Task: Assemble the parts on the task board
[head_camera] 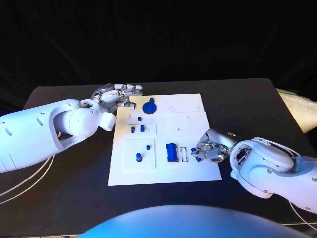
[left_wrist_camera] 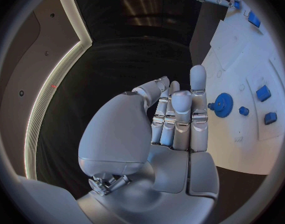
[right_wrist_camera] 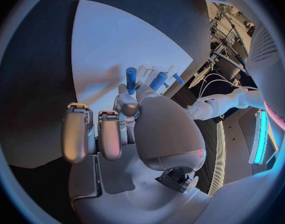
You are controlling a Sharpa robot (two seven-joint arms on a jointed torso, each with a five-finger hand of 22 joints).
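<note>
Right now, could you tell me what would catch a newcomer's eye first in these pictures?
The white task board stands out brightly mid-table on the black table. At its near right edge the right hand pinches a blue peg between its fingertips. At the board's far left corner the left hand holds nothing, close beside a blue gear.

Bare far-right board (head_camera: pixel 187 106) (white, flat) between blue gear (head_camera: pixel 149 106) and right hand (head_camera: pixel 210 148).
</note>
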